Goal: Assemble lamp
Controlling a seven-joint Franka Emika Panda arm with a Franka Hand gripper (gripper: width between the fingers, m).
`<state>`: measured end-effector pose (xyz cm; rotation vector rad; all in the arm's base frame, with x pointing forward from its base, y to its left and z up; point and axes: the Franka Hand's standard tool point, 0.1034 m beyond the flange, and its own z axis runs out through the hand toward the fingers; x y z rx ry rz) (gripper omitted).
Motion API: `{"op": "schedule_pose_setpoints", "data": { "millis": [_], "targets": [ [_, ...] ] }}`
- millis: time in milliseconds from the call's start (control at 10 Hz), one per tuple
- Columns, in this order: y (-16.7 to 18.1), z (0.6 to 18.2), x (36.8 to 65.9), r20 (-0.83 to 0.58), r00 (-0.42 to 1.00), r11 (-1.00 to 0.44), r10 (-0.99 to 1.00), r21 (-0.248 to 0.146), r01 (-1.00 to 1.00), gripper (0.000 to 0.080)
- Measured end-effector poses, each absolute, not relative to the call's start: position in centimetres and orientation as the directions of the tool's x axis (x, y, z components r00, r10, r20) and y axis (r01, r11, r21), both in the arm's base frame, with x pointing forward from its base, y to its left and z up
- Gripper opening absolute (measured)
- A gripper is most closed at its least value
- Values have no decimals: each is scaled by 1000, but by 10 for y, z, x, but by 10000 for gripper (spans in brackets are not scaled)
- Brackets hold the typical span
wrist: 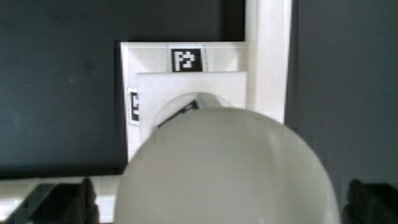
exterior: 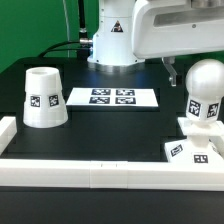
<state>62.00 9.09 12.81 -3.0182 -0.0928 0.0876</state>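
The rounded white bulb (exterior: 205, 95) stands upright with its neck on the flat square base (exterior: 190, 152) at the exterior view's right, against the white wall. My gripper (exterior: 198, 76) is open around the bulb's top, with one dark finger (exterior: 172, 72) showing beside it. In the wrist view the bulb (wrist: 222, 165) fills the space between my gripper's (wrist: 217, 205) two fingertips (wrist: 63, 200), with a small gap on each side. The base (wrist: 169, 80) lies beyond it with a tag. The tapered shade (exterior: 43, 98) stands alone at the exterior view's left.
The marker board (exterior: 112, 97) lies at the middle back. A raised white wall (exterior: 100, 170) runs along the front and sides of the black table; it also shows in the wrist view (wrist: 270, 60). The robot's base (exterior: 118, 40) stands behind.
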Motion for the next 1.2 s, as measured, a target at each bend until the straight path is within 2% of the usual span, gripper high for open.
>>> {"op": "schedule_pose_setpoints", "data": {
  "millis": [200,400,800,1200],
  "targets": [
    [94,128,621,-25,946,-945,323,-69,320,698],
    [94,130,624,-5,842,-841,539,-61,538,698],
    [91,128,624,7,692,-690,722,-62,721,698],
    [95,126,623,-1,402,-401,916,-31,915,698]
  ]
}}
